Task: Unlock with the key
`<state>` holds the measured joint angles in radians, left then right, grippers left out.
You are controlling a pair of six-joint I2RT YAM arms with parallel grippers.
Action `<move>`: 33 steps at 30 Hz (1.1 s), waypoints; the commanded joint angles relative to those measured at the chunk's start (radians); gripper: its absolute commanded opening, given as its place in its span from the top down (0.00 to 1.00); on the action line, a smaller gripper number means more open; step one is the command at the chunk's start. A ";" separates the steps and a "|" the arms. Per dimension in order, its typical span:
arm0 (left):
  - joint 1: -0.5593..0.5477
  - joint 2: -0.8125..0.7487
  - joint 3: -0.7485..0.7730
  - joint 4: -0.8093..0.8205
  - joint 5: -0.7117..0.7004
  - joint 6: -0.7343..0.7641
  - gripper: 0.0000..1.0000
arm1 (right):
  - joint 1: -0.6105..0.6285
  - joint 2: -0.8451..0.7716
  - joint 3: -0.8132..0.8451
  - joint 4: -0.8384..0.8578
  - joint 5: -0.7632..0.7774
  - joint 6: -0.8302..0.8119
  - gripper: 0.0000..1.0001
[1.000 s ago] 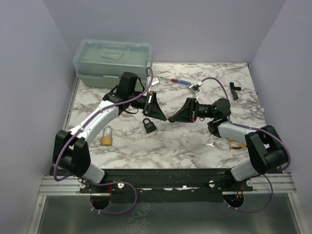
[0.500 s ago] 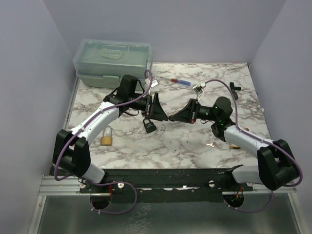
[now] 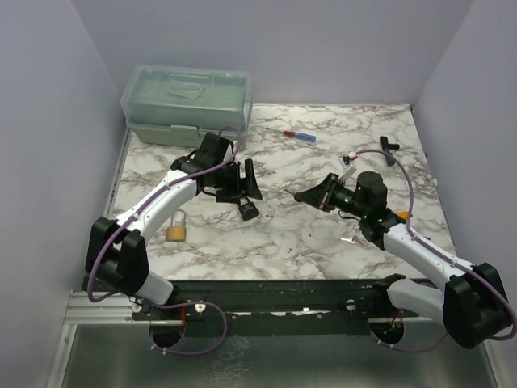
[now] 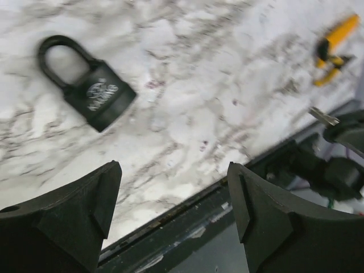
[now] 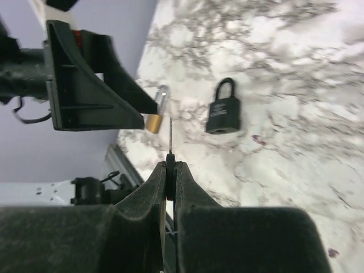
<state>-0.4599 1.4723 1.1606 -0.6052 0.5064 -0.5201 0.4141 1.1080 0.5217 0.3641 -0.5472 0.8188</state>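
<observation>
Right tool [image 5: 170,166] pinches key [image 5: 170,135]; left tool [image 4: 173,170] (spread) near black padlock [image 4: 94,98].

Robotics lab test cell.
A marble-patterned desk [image 3: 323,234] is enclosed by plain lilac panels [image 3: 48,121]; a left arm [image 3: 157,206] and right arm [image 3: 420,255] are bolted to an aluminium rail [image 3: 97,305] at 6 o'clock.
</observation>
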 commanded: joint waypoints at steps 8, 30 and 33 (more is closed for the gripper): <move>-0.050 0.171 0.102 -0.176 -0.510 -0.254 0.18 | 0.005 -0.030 0.033 -0.302 0.306 -0.088 1.00; -0.165 0.384 0.196 -0.194 -0.689 -0.390 0.14 | 0.005 -0.126 -0.029 -0.350 0.373 -0.114 1.00; -0.168 0.427 0.205 -0.194 -0.671 -0.366 0.18 | 0.005 -0.135 -0.039 -0.350 0.376 -0.115 1.00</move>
<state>-0.6212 1.8481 1.3323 -0.7830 -0.1547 -0.9051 0.4141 0.9958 0.5053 0.0429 -0.2043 0.7242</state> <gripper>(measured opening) 0.854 0.071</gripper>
